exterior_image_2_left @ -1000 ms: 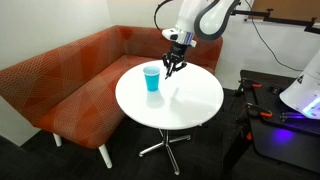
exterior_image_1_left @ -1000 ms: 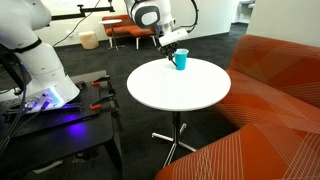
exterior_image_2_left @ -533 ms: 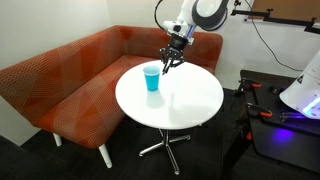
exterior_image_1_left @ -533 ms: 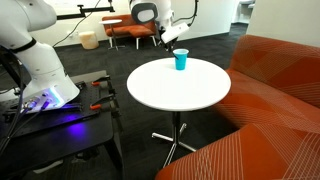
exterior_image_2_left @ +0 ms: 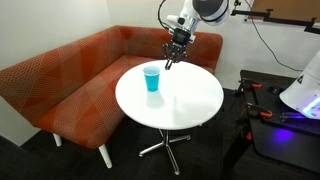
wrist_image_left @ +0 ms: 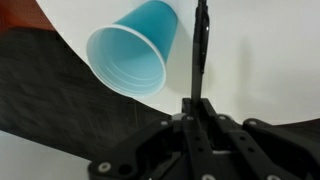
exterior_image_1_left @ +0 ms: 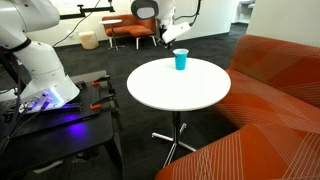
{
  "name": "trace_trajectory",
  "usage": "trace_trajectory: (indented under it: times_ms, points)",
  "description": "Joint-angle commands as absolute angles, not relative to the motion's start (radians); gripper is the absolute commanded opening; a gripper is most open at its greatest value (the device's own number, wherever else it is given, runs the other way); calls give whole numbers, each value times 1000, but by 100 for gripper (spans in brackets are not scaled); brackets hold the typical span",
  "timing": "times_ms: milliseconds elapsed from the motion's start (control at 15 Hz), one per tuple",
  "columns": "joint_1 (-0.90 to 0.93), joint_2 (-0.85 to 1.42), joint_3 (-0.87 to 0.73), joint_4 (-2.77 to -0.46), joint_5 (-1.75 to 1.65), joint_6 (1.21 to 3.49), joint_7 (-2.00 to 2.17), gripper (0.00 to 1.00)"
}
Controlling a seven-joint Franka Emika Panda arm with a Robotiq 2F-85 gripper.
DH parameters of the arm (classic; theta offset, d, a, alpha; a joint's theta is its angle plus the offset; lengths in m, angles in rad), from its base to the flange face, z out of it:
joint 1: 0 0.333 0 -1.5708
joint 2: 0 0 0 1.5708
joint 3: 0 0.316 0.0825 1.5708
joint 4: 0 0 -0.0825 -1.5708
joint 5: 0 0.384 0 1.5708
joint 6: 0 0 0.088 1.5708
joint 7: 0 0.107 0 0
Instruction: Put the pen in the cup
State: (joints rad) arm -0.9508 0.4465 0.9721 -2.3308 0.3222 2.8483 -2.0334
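The pen (wrist_image_left: 198, 50) is not yet in the cup. It is clamped at one end between the fingers (wrist_image_left: 187, 118), which are closed on it. In the wrist view its shaft runs from the lower centre of the frame up to the top edge.

The cup (wrist_image_left: 135, 50) appears in the upper middle of that frame, just left of the pen shaft. It stands upright with its mouth open, and nothing is visible inside. In both exterior views the cup (exterior_image_2_left: 151, 78) stands alone on the round white counter (exterior_image_2_left: 185, 100). The pen-carrying fingers hang in the air above the counter, up and to the right of the cup in the frame and apart from its rim.

Status, as a judgement:
- Done: the pen is grasped and lifted clear of the counter.
- Remaining: you must bring the pen tip over the cup mouth, lower it inside the rim, then release it.
- The tip is offset to one side of the mouth, so correct this before you descend.

An orange sofa (exterior_image_2_left: 60, 75) stands behind the counter.
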Motion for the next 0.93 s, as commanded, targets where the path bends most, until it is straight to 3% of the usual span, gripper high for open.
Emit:
trace_trajectory:
  times_ms: [0, 867]
  points:
    - [-949, 368, 974, -2354, 340, 2775, -2008, 3]
    - [-1157, 385, 1262, -2353, 389, 2768, -2148, 3]
